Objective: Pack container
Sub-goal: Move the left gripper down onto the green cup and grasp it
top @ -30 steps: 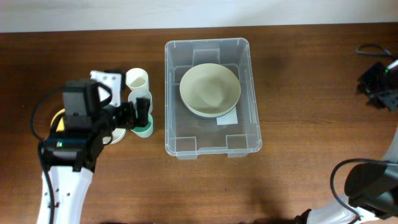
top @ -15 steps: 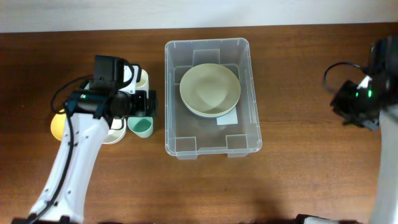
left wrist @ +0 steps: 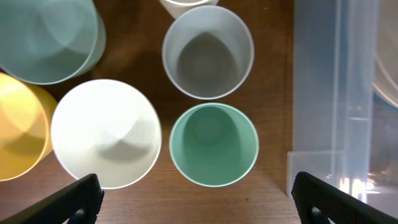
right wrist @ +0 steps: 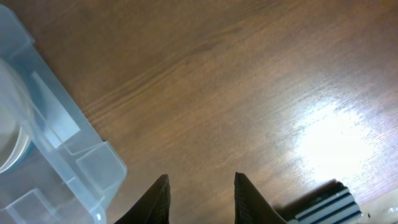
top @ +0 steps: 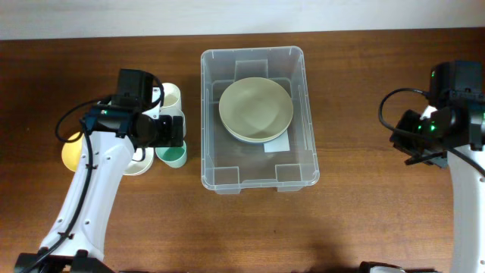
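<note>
Hands | left hand [left wrist: 199, 196] spread wide, empty, has moved over the cups [left wrist: 106, 134]; green cup [left wrist: 213, 144] directly beneath, container [left wrist: 336, 93] just beside it | right hand [right wrist: 200, 198] narrowly parted, empty, has swung in over desk [right wrist: 249, 93] near container's corner | judgement: cup pickup comes next.
</note>
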`<state>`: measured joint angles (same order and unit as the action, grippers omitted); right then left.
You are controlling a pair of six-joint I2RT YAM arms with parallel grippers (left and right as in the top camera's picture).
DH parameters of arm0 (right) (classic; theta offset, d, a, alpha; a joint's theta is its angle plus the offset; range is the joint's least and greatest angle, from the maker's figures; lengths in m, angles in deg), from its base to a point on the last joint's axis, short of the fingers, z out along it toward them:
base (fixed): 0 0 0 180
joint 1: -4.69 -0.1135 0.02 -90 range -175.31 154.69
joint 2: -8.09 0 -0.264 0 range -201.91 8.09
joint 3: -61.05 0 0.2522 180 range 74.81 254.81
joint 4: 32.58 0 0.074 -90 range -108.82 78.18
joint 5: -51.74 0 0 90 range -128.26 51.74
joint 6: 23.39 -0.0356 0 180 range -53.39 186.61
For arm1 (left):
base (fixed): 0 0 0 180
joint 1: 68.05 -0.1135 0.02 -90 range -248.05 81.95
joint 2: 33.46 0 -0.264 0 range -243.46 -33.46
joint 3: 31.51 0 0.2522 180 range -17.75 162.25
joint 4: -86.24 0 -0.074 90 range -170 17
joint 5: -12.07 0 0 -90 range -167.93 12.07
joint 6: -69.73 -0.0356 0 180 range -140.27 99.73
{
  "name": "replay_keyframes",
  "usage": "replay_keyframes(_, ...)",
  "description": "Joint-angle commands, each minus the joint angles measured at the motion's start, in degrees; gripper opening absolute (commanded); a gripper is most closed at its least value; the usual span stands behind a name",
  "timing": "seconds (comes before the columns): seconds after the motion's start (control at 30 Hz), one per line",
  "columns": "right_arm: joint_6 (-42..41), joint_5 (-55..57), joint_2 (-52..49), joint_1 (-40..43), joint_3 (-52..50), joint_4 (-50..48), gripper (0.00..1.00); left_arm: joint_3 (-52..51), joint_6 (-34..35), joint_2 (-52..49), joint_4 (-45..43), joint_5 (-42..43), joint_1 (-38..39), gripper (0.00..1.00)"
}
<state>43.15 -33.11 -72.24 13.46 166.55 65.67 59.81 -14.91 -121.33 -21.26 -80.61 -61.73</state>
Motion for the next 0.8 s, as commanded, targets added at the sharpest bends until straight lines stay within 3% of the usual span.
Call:
replay_keyframes(0.0, 0.7, 1.2, 0.3, -0.6, -2.1, -1.0, 0.29, 0.8, 0.1, -2.3, 0.1, -1.6, -0.5, 1.0)
replay_keyframes(0.77, 2.1, 1.2, 0.3, -0.5, -2.4, -2.0, 0.3, 0.3, 0.1, -17.0, -0.1, 0.3, -0.5, 0.98)
